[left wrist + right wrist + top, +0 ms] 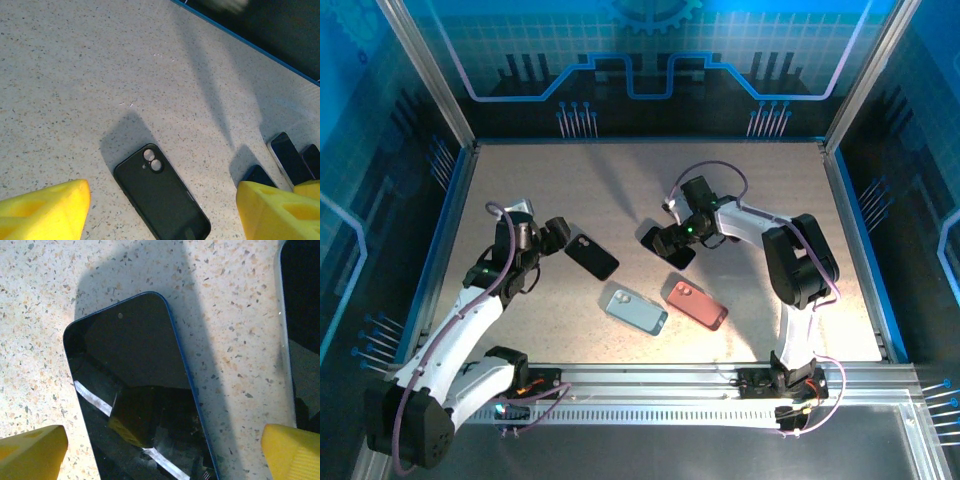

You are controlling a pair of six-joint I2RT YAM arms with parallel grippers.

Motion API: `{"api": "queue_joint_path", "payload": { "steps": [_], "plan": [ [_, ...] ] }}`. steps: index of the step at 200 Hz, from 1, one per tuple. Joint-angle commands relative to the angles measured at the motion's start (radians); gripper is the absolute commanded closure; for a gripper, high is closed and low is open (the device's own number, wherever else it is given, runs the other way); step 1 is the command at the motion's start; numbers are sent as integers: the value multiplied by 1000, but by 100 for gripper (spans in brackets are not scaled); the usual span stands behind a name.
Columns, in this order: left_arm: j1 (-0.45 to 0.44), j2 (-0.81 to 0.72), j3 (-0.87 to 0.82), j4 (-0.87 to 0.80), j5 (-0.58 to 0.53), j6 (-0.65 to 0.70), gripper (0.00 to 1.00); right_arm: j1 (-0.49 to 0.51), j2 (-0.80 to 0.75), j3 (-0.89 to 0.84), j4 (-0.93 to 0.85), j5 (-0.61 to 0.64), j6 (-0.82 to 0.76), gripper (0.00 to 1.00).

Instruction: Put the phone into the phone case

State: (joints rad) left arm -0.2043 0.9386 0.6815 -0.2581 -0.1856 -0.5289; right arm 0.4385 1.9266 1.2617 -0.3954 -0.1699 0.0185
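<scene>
**Top external view.** Speckled counter (620, 190) carrying two arms and several flat devices. Left claw (558, 235) spread open, gripping nothing. Black phone case (591, 256) flat on the counter just beyond that claw's tips, on the side toward the right arm. Right claw (669, 240) open as wide as possible and empty, lowered over a dark phone (140, 390). Light blue case (635, 310) and coral case (697, 304) side by side but apart, on the base side of the right claw and clear of both claws.

**Left wrist view.** Black phone case seen back-up, twin lens openings at its far end, lying in line with the gap between the two yellow fingers (45, 210). No contact visible between fingers and case. Dark phones farther off, beyond the right-hand finger.

**Right wrist view.** Phone with blue edge, screen up and reflective, directly beneath the right claw and between its yellow fingertips (292, 452), long axis running away from the claw. No finger touching the phone. Second phone (300, 315), pale-rimmed, just beside the first, outward of the right-hand fingertip and separated by a strip of bare counter.

**Task state.** Phone and black phone case well apart, one at each claw.
</scene>
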Motion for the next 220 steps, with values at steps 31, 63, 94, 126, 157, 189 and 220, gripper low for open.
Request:
{"api": "queue_joint_path", "payload": {
  "steps": [31, 63, 94, 126, 157, 189, 220],
  "plan": [
    [-5, -3, -21, -18, -9, 9, 23, 23, -13, -63, -50, -33, 54, 3],
    [-5, -1, -23, -17, -37, 18, 23, 46, -29, -95, -54, -11, 75, 3],
    [-6, -1, -14, -23, -35, 23, 24, 76, -41, -96, -87, -4, 91, 5],
    [-6, -3, -13, -28, -38, 23, 23, 112, -69, -88, -118, 23, 131, 5],
    [-6, -3, -10, -25, -37, 23, 23, 154, -59, -36, -184, 91, 148, 5],
    [-6, -3, -11, -22, -35, 21, 24, 194, -25, 13, -216, 203, 134, 6],
    [-6, -1, -10, -22, -30, 26, 23, 202, 6, 52, -214, 288, 131, 6]
  ]
}}
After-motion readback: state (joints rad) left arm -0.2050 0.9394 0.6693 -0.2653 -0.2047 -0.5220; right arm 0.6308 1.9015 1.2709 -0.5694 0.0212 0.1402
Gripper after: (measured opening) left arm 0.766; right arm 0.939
